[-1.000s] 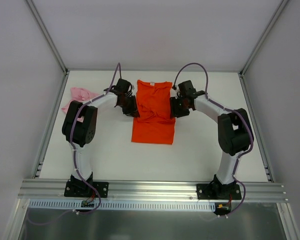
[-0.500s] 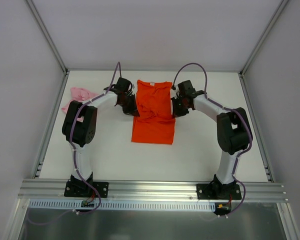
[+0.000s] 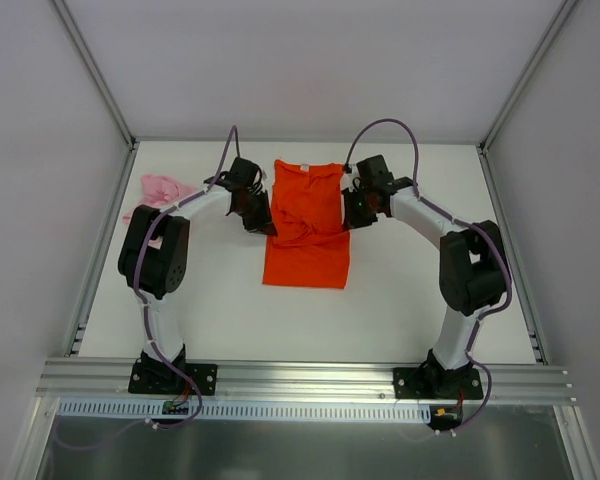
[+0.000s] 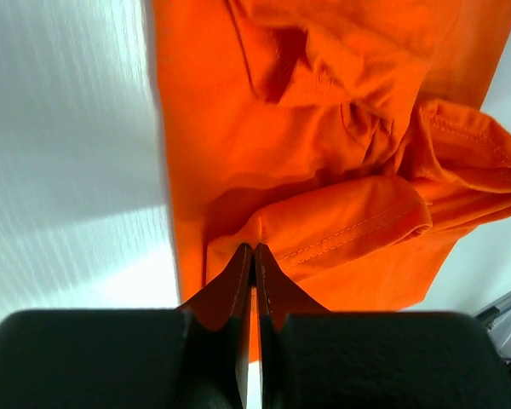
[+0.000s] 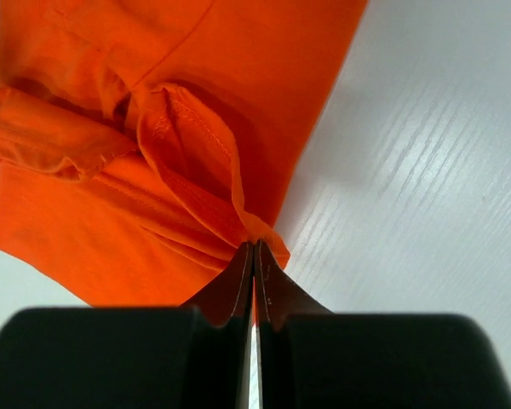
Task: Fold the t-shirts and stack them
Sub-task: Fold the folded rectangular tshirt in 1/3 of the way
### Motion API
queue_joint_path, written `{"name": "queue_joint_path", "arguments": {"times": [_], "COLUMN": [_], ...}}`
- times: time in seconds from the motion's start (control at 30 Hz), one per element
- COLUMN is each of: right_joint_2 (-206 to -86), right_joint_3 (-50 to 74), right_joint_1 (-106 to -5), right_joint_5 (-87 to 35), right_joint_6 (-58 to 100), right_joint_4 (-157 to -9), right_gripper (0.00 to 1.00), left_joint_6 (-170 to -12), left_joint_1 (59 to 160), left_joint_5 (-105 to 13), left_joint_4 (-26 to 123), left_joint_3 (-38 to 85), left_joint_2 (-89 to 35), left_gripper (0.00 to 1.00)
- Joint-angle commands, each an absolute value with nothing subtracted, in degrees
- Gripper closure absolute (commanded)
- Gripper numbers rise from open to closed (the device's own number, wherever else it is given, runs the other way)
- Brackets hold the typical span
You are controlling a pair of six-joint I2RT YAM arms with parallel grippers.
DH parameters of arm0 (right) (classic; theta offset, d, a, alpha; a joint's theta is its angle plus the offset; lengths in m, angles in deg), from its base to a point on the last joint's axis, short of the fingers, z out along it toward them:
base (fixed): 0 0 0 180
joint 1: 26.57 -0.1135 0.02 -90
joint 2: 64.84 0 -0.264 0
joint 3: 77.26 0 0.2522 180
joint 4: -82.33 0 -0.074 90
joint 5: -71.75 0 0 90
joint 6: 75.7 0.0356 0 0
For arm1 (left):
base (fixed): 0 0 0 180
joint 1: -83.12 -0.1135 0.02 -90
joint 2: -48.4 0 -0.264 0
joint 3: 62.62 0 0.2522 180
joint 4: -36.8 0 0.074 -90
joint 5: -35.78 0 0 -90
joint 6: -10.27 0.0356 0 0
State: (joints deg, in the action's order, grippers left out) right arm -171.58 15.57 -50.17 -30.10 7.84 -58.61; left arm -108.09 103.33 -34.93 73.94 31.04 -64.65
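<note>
On the table [image 3: 410, 300], the orange-red t-shirt [image 3: 305, 245] lies between the two pincers, left gripper [image 3: 268, 226] and right gripper [image 3: 346, 222] each clamped on a thin pinch of its side edge. The pink t-shirt [image 3: 160, 190], crumpled well outside the left gripper, shows only from overhead. Wrist views alone reveal the shallow bites, which could slip when lifted.

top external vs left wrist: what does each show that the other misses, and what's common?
Only top external: the pink t-shirt crumpled at the far left of the table, the right hand at the right edge of the orange t-shirt, and that shirt's whole outline. Only left wrist: close up, the left hand shut on a fold of orange cloth, a stitched hem beside it. Both: the orange t-shirt and the white table.
</note>
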Motion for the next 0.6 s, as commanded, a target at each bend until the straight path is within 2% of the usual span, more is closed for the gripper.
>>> {"name": "queue_joint_path", "arguments": {"times": [0.0, 0.57], "right_joint_2": [-168.1, -169.1], "right_joint_3": [18.4, 21.4], "right_joint_1": [-51.4, -53.6], "right_joint_5": [-30.7, -29.7], "right_joint_6": [7.8, 6.6], "right_joint_4": [-57.4, -55.4], "right_gripper": [0.99, 0.99], "left_joint_6": [-109.4, -109.6], "left_joint_1": [103.4, 103.3], "left_joint_5": [-35.4, -38.3], "left_joint_4": [74.0, 74.2], "left_joint_3": [28.8, 25.7], "left_joint_2": [-59.4, -54.7], "left_gripper": [1.0, 1.0]}}
